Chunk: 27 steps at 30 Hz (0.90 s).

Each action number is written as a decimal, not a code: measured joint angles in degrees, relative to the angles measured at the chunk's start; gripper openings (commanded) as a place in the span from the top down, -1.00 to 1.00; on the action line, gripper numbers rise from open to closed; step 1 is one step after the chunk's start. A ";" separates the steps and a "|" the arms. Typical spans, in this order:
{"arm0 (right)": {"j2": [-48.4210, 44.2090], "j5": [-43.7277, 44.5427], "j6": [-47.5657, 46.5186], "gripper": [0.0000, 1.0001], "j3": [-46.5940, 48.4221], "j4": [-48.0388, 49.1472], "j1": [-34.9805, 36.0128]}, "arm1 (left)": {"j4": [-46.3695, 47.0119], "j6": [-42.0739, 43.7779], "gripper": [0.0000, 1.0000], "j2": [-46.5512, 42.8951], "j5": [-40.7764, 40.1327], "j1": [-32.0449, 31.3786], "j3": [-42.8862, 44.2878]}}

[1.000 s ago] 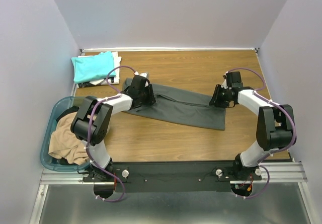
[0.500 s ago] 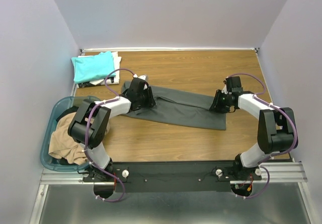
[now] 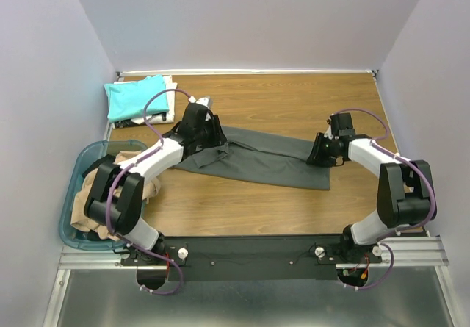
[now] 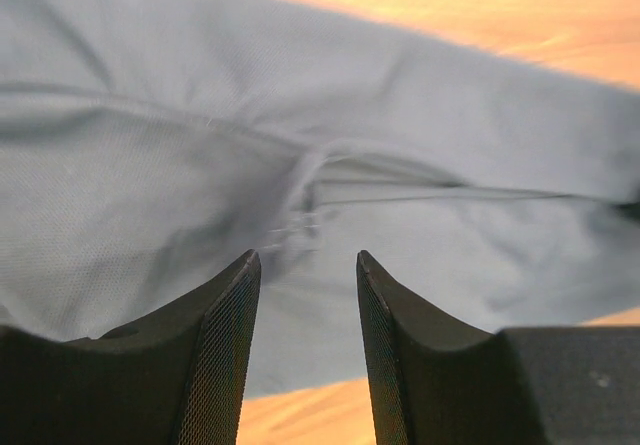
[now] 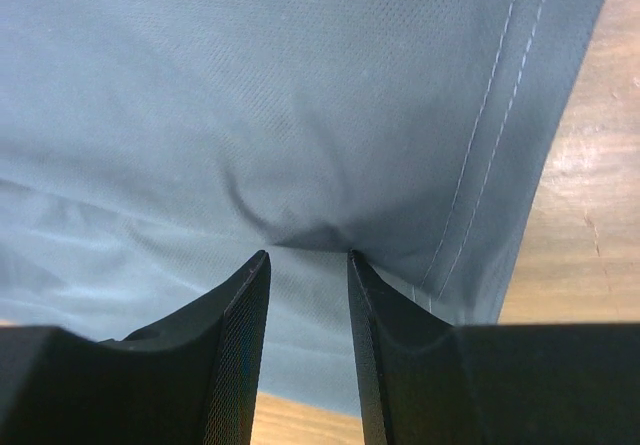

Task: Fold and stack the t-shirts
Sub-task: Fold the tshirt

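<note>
The dark grey t-shirt lies folded into a long band across the table's middle. My left gripper is over the band's left end. In the left wrist view its jaws stand open, and creased grey cloth lies just past the tips. My right gripper is at the right end, open, its tips pressing into the cloth beside the stitched hem, with a small pucker between them. A teal t-shirt lies folded on a white one at the back left. A tan t-shirt fills the basket.
The blue-green plastic basket sits off the table's left front corner, beside my left arm. Walls close the table at the back and both sides. Bare wood lies behind the grey shirt and in front of it.
My left arm's elbow has swung out to the left and its wrist has turned over the shirt's left end. My right gripper has slid slightly nearer along the right end.
</note>
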 measured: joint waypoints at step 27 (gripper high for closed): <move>8.39 4.76 -0.94 0.13 8.61 -0.02 0.20 | -4.90 4.63 -0.04 14.91 -10.27 0.98 9.22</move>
